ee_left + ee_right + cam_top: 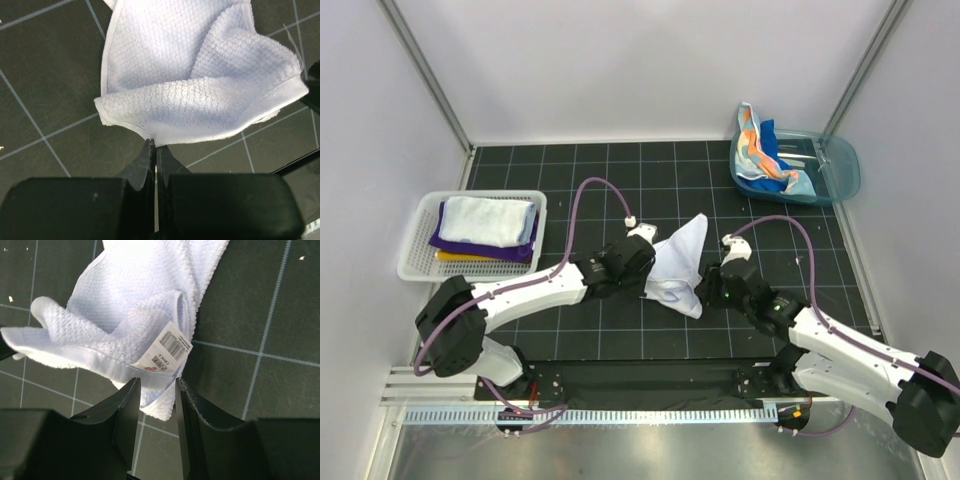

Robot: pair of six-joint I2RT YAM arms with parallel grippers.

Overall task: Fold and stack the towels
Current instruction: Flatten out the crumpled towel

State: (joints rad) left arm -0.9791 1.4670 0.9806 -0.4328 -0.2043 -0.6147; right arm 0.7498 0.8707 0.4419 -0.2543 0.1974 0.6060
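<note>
Left gripper: closed tight on the near hem of the pale blue-white towel. The fingertips pinch the bound edge and the cloth spills away from them.
Right gripper: jaws partly apart, with a bunched corner of the same towel, the one bearing the care label, between them. The cloth fills the gap; whether it is clamped or only straddled, I cannot tell.
Towel position: mid-table on the black gridded mat, between the two grippers, rumpled and doubled over itself, not flat.
Key relation: the near hem runs from one gripper across to the other. The body of the towel lies beyond both, its long axis slanting away to a tip just right of centre.
Nearer arm: both are at the cloth; only the left has a sure hold.
Step (judgement): securing the second corner so the hem can be drawn taut and spread.
White mesh basket: far left, well apart. It holds a folded white towel on a purple towel, with a yellow towel below.
Teal tub: far right. It holds the orange, white and light-blue towel and the bright blue towel, both unfolded.
</note>
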